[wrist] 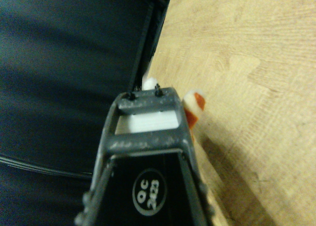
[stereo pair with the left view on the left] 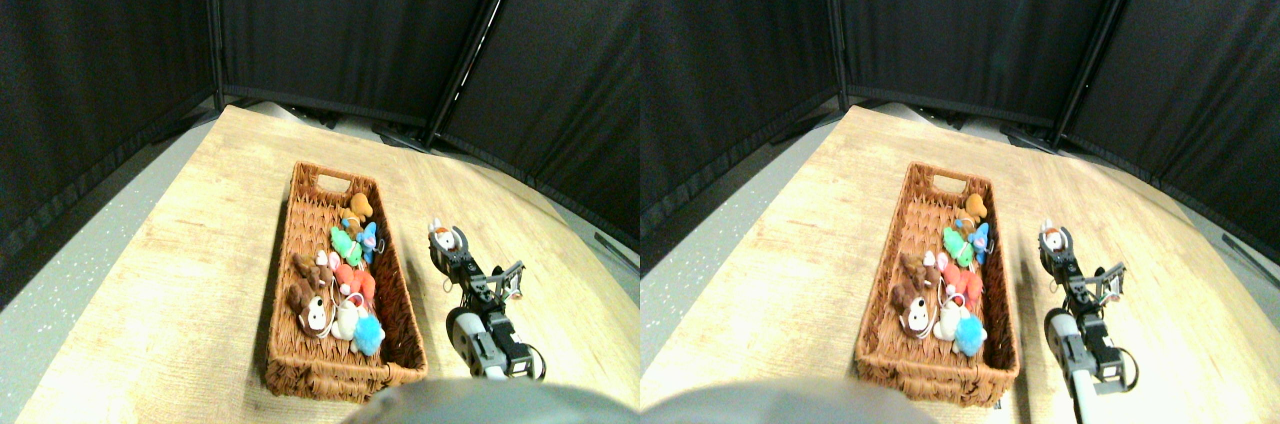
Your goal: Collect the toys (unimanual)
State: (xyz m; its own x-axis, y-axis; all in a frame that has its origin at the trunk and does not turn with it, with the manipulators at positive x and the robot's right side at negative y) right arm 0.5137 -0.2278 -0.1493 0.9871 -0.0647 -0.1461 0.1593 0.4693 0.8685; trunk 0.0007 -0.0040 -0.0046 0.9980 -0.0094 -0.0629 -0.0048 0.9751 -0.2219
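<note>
Black curtains back a pale wooden table (stereo pair with the left view on the left: 150,304). At left, the wicker basket (stereo pair with the left view on the left: 345,369) holds plush toys (stereo pair with the left view on the left: 340,284). Rightward, the right gripper (stereo pair with the left view on the left: 447,239) stretches forward low, apparently clamped on an orange-white toy (stereo pair with the left view on the left: 441,237); the gripper bears a legible label.

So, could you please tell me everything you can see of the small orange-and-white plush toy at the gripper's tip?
The small orange-and-white plush toy looks soft and fuzzy, with white ears or limbs and an orange patch. It sits outside the long brown woven wicker basket, to its right above the light wooden tabletop. The black-grey right gripper is closed on it; the wrist view shows it peeking beside the jaw.
</note>
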